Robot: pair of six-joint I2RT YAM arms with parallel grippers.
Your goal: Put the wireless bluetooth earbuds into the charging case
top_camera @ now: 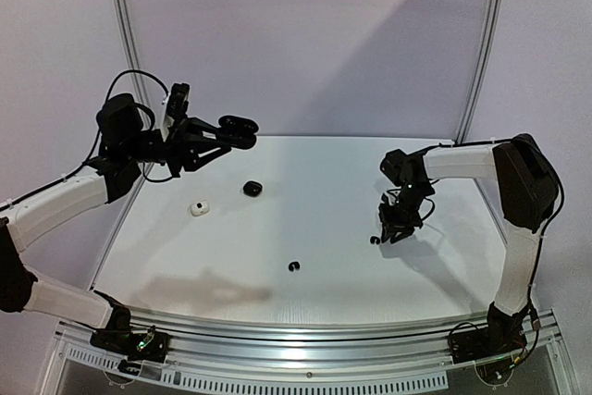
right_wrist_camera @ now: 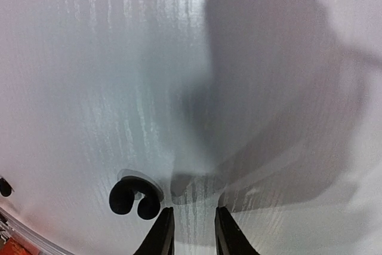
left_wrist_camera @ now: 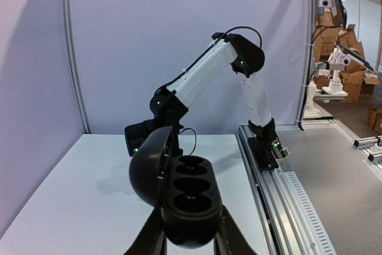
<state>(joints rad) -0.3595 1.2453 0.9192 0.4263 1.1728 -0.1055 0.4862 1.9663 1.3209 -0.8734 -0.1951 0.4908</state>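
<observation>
As far as we can see, none of the earbuds is in yet. The glossy black hook-shaped earbud (right_wrist_camera: 136, 198) nearest the work lies loose on the table. It sits just beside the right gripper (right_wrist_camera: 193, 212) and outside its fingers. Those jaws stand a little apart with only bare table between them, holding nothing. A second black hook-shaped earbud (top_camera: 294, 266) lies well apart from it, nearer the front edge.

The smooth black plastic oval charging case (left_wrist_camera: 191, 186) is up off the table at the far left, pinched between the closed jaws of the left gripper (left_wrist_camera: 191, 235). Its domed lid is hinged back, and its round wells are dark and, we judge, empty. So the case is opened and presented, and every pickup and insertion is left to do.

Farther out on the matt white, faintly ribbed table (top_camera: 324, 164) rest a white rounded pebble-like piece (top_camera: 199, 208) and a black rounded one (top_camera: 252, 188). Both are too small for us to tell case from earbud.
</observation>
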